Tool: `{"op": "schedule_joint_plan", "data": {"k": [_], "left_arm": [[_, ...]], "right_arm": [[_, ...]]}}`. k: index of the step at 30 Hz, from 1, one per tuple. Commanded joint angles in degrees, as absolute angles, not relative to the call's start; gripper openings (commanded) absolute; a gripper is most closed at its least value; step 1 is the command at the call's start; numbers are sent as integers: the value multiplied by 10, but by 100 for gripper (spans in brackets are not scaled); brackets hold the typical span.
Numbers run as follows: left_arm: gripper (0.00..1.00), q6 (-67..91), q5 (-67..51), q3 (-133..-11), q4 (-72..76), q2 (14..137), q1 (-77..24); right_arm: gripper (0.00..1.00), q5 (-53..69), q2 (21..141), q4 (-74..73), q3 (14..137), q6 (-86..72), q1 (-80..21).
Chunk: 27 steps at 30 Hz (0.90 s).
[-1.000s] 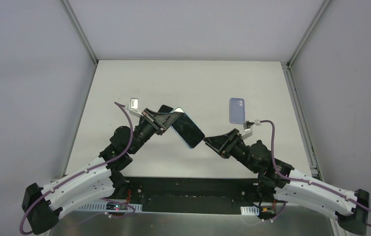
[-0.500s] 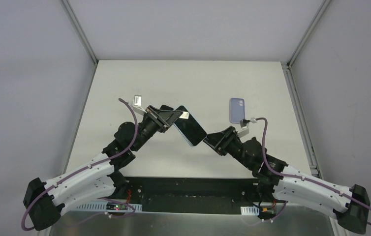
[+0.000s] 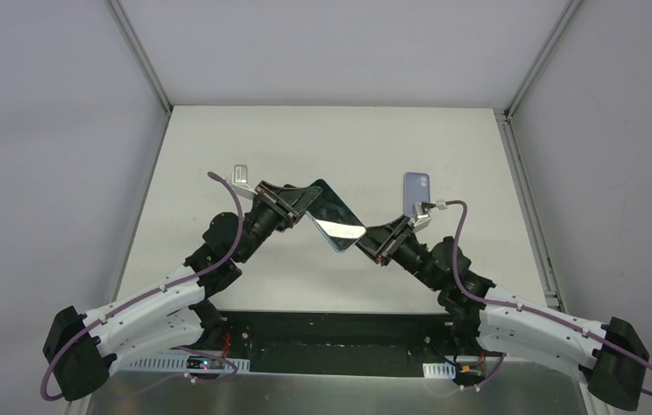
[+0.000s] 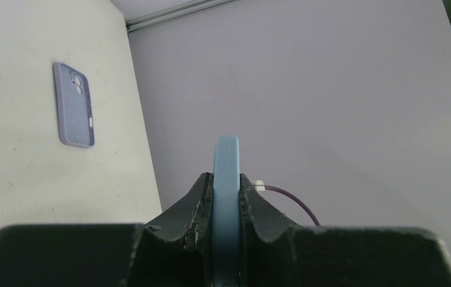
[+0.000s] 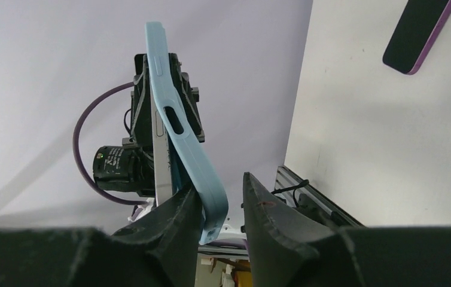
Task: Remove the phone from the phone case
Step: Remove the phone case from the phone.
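Note:
A phone in a light blue phone case (image 3: 333, 216) hangs in the air between the two arms. My left gripper (image 3: 301, 203) is shut on its upper left end; in the left wrist view the blue case edge (image 4: 226, 173) is clamped between both fingers. My right gripper (image 3: 373, 242) is at the lower right end. In the right wrist view its jaws straddle the case corner (image 5: 211, 209): the left finger touches it, the right finger (image 5: 259, 203) stands apart. Near that corner the blue case (image 5: 181, 131) bends away from the phone's white edge (image 5: 158, 155).
A second, lavender phone case (image 3: 418, 192) lies flat on the white table (image 3: 322, 138) at the right, also seen as a lavender case (image 4: 75, 104) in the left wrist view. Grey walls and metal rails border the table.
My right gripper has moved up and left onto the phone's lower end, and its jaws have narrowed. The left arm has lifted and turned the phone slightly.

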<state>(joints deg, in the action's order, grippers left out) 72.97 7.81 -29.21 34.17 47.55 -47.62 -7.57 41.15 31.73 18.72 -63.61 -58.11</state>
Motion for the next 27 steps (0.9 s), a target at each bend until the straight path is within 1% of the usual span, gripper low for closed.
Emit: {"op": "schedule_joint_plan", "data": {"k": [1, 6, 8, 12, 15, 16, 19, 22, 23, 27], "left_arm": [[0, 751, 44, -306, 402, 475, -487], [0, 746, 56, -287, 402, 463, -486], [0, 740, 58, -282, 401, 457, -487], [0, 736, 69, -271, 401, 452, -487], [0, 733, 70, -268, 401, 453, -487], [0, 731, 70, -267, 401, 453, -487], [0, 726, 68, -265, 401, 454, -487], [0, 721, 67, -262, 401, 455, -487], [1, 720, 67, -260, 401, 455, -487], [27, 701, 63, -258, 401, 453, -487]], "right_arm": [[31, -24, 422, 388, 232, -639, -584], [22, -6, 433, 382, 249, -634, -584], [22, 4, 436, 376, 254, -632, -584], [24, 17, 435, 358, 261, -630, -584], [22, 15, 431, 351, 262, -626, -584], [20, 15, 430, 349, 263, -623, -584], [8, 15, 430, 347, 266, -616, -584], [0, 11, 425, 347, 265, -614, -584], [0, 9, 422, 347, 263, -611, -584], [0, 4, 404, 344, 251, -608, -584]]}}
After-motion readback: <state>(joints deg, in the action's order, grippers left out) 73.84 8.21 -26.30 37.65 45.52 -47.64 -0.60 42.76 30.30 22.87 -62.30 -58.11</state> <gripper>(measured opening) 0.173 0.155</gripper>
